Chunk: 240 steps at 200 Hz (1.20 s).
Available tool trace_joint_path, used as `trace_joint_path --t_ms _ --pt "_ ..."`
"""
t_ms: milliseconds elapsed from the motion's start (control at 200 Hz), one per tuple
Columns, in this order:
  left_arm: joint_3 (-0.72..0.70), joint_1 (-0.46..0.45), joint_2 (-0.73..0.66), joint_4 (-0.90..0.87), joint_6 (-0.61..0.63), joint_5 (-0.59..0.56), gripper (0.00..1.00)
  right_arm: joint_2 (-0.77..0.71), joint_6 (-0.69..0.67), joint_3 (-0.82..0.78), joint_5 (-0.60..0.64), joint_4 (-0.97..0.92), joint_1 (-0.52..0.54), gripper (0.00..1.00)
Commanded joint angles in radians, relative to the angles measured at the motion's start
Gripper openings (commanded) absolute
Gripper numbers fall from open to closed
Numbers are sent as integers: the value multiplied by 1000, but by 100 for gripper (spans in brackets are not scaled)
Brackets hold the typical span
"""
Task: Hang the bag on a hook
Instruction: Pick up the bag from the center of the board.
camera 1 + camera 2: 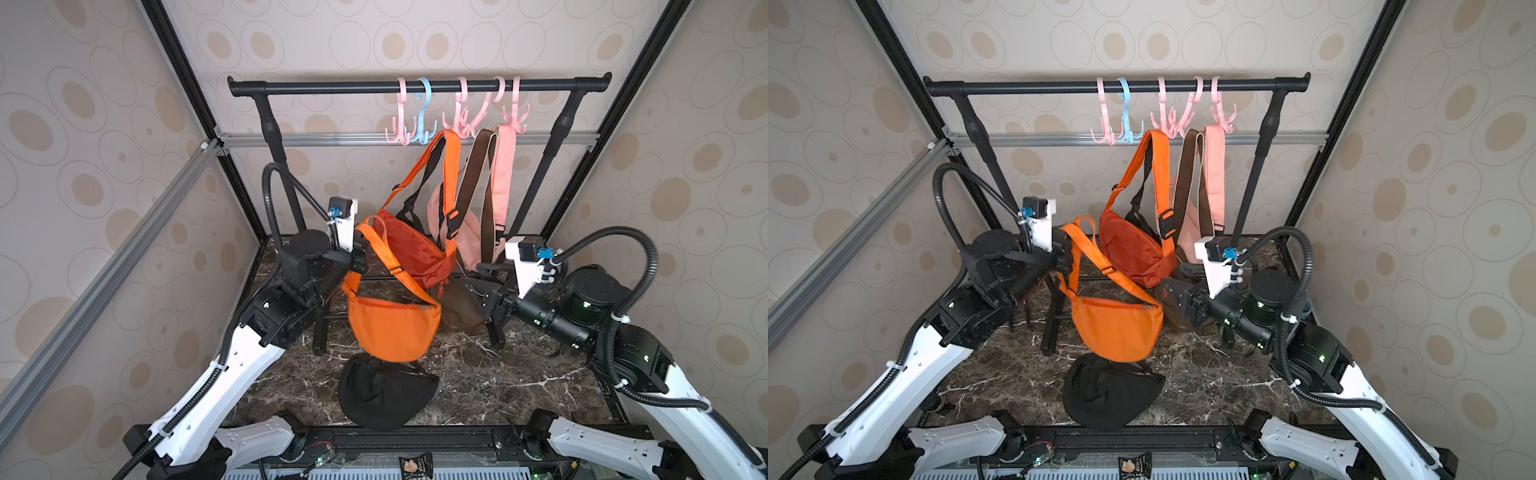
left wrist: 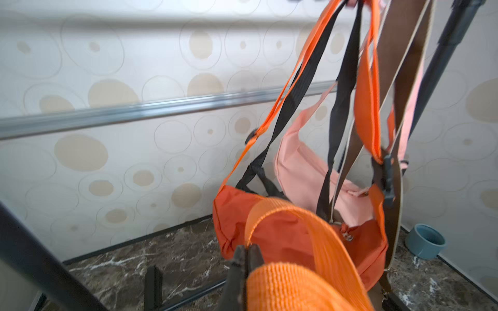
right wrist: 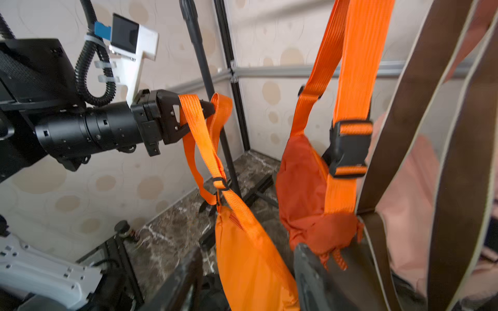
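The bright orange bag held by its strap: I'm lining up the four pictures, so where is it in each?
Top views: bright orange bag hangs at centre, above the black bag.
Left wrist: only its strap shows, near the bottom.
Right wrist: bag at bottom centre, strap in the left gripper.
Shared landmark: the darker orange bag.

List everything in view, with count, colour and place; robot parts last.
Bright orange sling bag: one, hanging by its strap from the left gripper.
Dark orange sling bag: one, hung on a hook.
Pink bag: one, hung.
Brown bag: one, hung, body low.
Black bag: one, on the marble table.
Hooks: four pink, one blue, on the black rail.
Bowl: one, blue-grey, table corner.
Left gripper: shut on strap.
Right gripper: open.
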Motion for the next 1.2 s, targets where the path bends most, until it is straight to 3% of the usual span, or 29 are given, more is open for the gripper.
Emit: trace_joint_path --t_ms 0,190,325,565,765,890,1075,1195 --pt "205 -16 79 -50 39 81 0 56 -27 96 -20 96 -4 59" --pt "490 -72 218 -122 79 78 0 211 -97 240 -196 181 -7 61" --pt "647 -100 300 -164 99 71 0 363 -163 463 -295 134 -10 63" --pt "930 -138 463 -256 169 24 0 580 -215 779 -350 12 -76 63" --pt "954 -143 502 -211 228 -58 0 604 -197 783 -380 1 -143 62" --pt "966 -148 529 -166 228 -50 0 668 -151 841 -477 -43 -189 61" --pt "1009 -159 568 -129 239 -53 0 696 -80 820 -629 -18 -249 51" --pt "1011 -169 574 -118 249 -54 0 695 -97 808 -627 -17 -255 34"
